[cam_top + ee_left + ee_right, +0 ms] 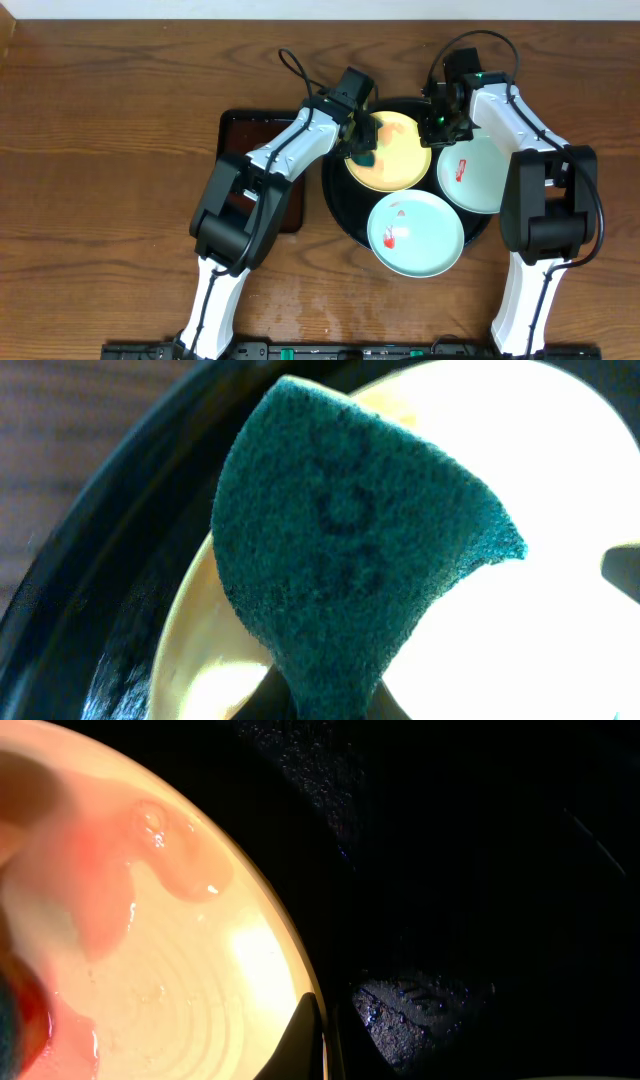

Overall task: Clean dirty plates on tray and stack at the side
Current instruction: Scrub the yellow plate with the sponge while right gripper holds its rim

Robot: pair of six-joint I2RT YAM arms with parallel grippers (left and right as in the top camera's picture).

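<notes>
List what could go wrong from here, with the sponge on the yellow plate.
1. The right gripper seems to pinch the yellow plate only by its rim; scrubbing could pull it free.
2. The sponge in the left gripper may just spread the wet red smear.
3. A shoved plate could bump the mint plates crowding the tray.

Left pincer (362, 150), right pincer (437, 126): both closed.

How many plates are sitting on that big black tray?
3, all on the tray: the pale yellow plate at the back, partly under the green sponge; the right mint plate beside it; the front mint plate nearest the robot's bases. None seems hidden.
</notes>
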